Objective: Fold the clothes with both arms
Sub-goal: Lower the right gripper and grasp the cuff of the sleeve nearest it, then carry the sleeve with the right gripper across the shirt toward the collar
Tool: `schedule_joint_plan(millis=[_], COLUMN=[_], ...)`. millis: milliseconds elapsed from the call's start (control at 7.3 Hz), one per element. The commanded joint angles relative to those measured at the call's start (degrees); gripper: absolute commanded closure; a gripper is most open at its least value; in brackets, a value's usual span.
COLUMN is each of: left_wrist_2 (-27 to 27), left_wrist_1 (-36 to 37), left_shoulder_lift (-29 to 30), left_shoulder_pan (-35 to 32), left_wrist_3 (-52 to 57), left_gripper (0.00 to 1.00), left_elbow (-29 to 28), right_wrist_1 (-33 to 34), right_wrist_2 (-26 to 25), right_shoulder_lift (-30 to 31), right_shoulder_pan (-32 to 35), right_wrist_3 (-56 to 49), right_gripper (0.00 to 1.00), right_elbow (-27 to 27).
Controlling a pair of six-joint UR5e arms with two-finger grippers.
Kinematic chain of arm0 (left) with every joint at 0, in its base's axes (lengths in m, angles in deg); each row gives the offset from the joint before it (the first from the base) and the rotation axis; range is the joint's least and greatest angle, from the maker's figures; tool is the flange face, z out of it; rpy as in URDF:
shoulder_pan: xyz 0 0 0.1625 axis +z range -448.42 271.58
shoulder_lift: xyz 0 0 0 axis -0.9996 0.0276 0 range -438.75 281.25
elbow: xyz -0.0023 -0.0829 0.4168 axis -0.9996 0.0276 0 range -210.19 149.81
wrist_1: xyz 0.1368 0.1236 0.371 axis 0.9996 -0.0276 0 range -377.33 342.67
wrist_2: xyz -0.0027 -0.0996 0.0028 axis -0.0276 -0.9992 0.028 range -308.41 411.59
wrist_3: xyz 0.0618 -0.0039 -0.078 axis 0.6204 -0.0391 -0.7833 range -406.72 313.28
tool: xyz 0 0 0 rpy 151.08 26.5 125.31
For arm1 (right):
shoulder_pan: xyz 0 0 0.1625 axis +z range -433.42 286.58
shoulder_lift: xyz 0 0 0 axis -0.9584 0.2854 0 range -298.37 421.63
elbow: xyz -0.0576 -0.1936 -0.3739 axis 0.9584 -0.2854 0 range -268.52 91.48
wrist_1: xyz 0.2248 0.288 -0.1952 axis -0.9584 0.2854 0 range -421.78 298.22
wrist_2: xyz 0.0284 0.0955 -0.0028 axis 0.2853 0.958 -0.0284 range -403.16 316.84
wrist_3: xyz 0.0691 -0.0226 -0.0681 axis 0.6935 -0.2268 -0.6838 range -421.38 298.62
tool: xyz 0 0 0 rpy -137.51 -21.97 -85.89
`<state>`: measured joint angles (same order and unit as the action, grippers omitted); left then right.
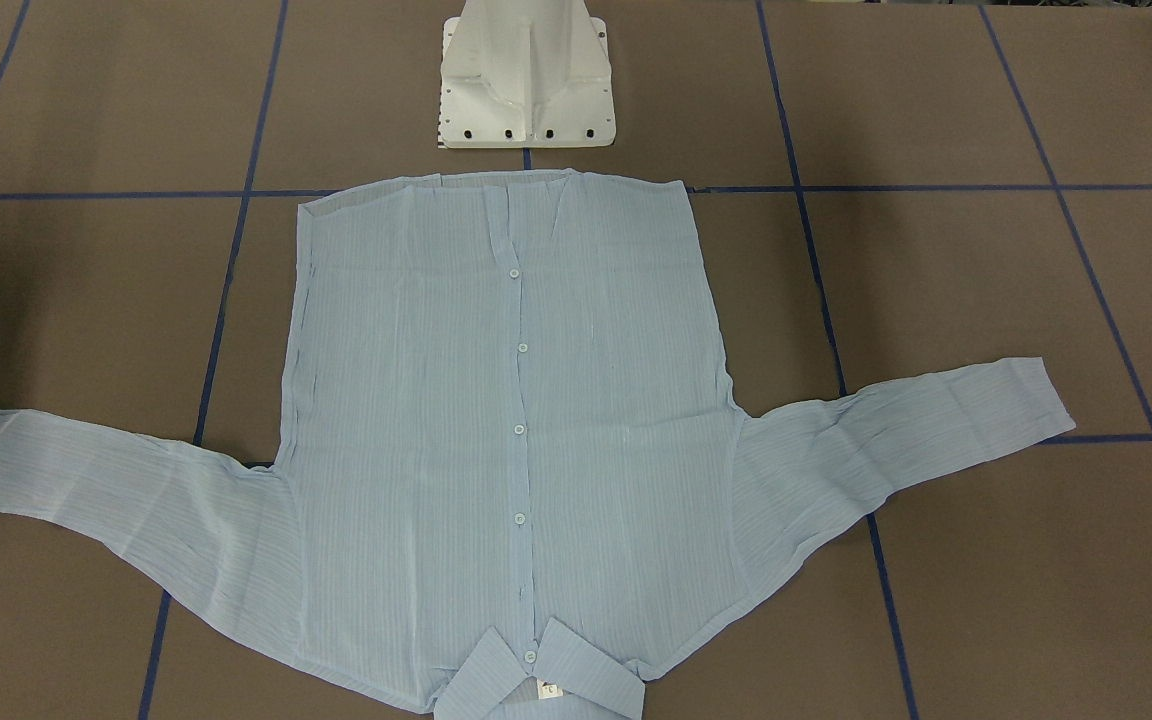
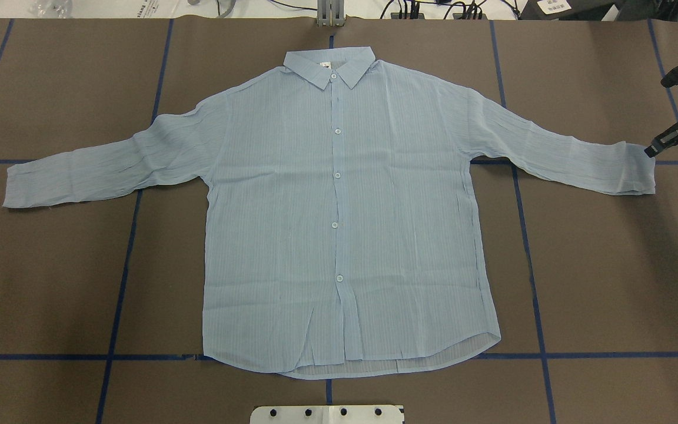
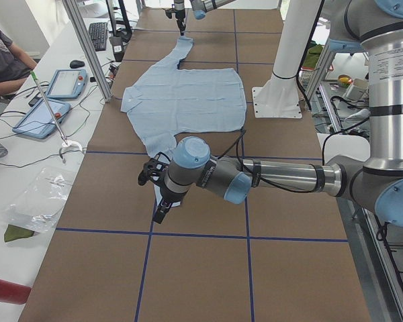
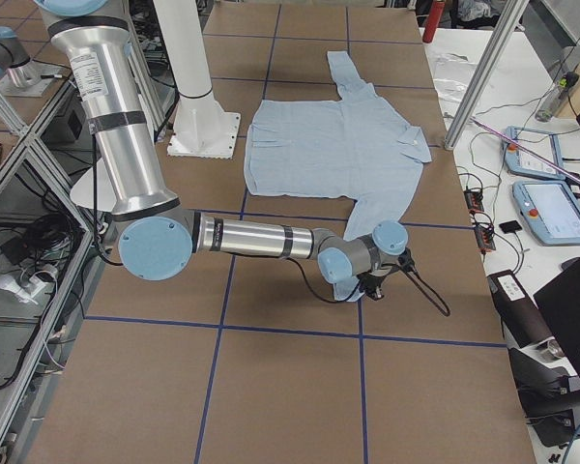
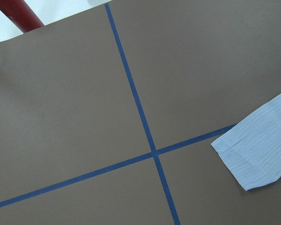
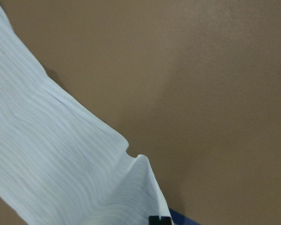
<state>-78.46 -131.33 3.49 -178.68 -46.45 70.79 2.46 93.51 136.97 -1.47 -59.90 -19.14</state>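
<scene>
Pale-blue shirt [image 2: 339,206] flat, spread wide, apparently buttoned.

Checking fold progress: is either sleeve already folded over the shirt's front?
No, in the overhead view the shirt lies flat with both sleeves spread outward on the table.
</scene>
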Motion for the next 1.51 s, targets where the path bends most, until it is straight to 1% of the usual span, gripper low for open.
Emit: schedule_joint_plan(millis=[0, 137, 274, 411, 548, 685, 822, 959, 1096, 1233, 1370], left_wrist_2=[-1.33, -1.52, -1.52, -1.52, -1.52, -1.52, -1.52, -1.61, -1.61, -2.31, -2.83], left_wrist_1=[0.00, 0.00, 0.00, 0.00, 0.00, 0.00, 0.00, 0.09, 0.09, 0.09, 0.09], left_shoulder_lift=[-0.24, -0.33, -0.33, -0.33, -0.33, -0.42, -0.42, -0.16, -0.07, -0.07, 0.02], left_shoulder_pan=[0.00, 0.00, 0.00, 0.00, 0.09, 0.09, 0.09, 0.09, 0.09, 0.09, 0.09], left_wrist_3=[0.00, 0.00, 0.00, 0.00, 0.09, 0.09, 0.09, 0.09, 0.09, 0.09, 0.09], left_gripper=[0.01, 0.01, 0.01, 0.01, 0.01, 0.01, 0.01, 0.01, 0.01, 0.01, 0.01], left_elbow=[0.27, 0.27, 0.27, 0.10, -0.16, 0.01, -0.08, -0.25, -0.34, -0.26, -0.43], right_wrist_1=[0.01, -0.34, -0.34, -0.43, -0.34, -0.34, 0.09, -0.16, -0.34, -0.69, -3.22], right_wrist_2=[5.59, 7.97, 7.73, 6.86, 5.63, 0.75, -6.78, -14.60, -19.55, -25.35, -28.54], right_shoulder_lift=[1.20, 1.20, 0.60, -1.85, -7.70, -13.15, -17.82, -24.57, -33.25, -40.91, -43.94], right_shoulder_pan=[-0.40, -2.84, -6.61, -10.47, -13.82, -18.38, -22.86, -26.56, -29.64, -33.24, -35.36], right_wrist_3=[14.51, 21.74, 30.07, 39.73, 50.18, 59.86, 67.44, 75.78, 80.56, 81.74, 82.45], right_gripper=[1.00, 1.00, 1.00, 1.00, 1.00, 1.00, 1.00, 1.00, 1.00, 1.00, 1.00], right_elbow=[9.06, 12.85, 16.80, 19.54, 19.74, 19.13, 18.69, 15.64, 8.04, -0.04, -4.65])
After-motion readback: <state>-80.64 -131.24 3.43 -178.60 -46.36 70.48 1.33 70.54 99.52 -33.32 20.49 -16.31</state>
